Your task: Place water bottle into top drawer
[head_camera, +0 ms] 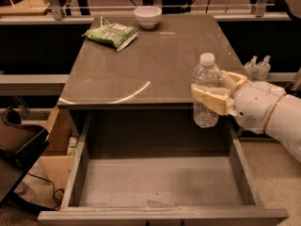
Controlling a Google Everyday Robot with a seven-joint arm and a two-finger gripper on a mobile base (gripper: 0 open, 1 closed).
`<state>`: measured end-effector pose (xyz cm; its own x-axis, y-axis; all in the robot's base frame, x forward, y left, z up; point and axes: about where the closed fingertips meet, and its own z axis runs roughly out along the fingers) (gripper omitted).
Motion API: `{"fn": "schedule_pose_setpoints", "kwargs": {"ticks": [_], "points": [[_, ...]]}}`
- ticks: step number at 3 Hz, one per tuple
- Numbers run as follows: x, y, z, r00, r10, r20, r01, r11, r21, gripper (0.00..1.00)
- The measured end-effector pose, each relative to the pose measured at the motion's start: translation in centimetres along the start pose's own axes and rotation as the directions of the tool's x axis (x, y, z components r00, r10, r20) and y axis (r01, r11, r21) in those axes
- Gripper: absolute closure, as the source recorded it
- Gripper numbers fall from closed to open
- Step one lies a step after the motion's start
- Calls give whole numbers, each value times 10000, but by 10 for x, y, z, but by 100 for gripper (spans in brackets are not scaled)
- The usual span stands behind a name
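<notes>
- Water bottle [206, 74]: clear, ribbed, white cap.
- Gripper [201, 98], 3 o'clock of view, clasped round the bottle: cream-tan fingers; white arm [263, 109] behind, with a tan ring.
- Top drawer [160, 180], 6 o'clock: plain grey floor and walls.
- Tabletop [160, 60]: grey-brown, pale curved glare streak.
- Bowl [147, 16], 12 o'clock: white.
- Snack bag [111, 33], 11 o'clock: green, pale markings.

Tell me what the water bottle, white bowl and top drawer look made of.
The water bottle, held by the gripper near the right rear of the top drawer: clear, ribbed thin plastic, see-through. The white bowl: glossy, probably ceramic, possibly plastic. The drawer: matte grey, smooth floor; painted metal or laminate, unclear.
</notes>
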<state>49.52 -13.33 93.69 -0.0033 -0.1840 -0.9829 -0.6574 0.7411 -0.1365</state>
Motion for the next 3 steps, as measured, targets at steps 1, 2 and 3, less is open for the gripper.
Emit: {"fn": "schedule_pose_setpoints", "kwargs": {"ticks": [1,2,3], "points": [[32,2,21,9983,361,-464,-407,9940,-1018,100],[54,11,33,9964,692,-496,-781,9750,-2081,100],[66,20,23,9948,998,-201,-1012,9481,-3013,100]]}}
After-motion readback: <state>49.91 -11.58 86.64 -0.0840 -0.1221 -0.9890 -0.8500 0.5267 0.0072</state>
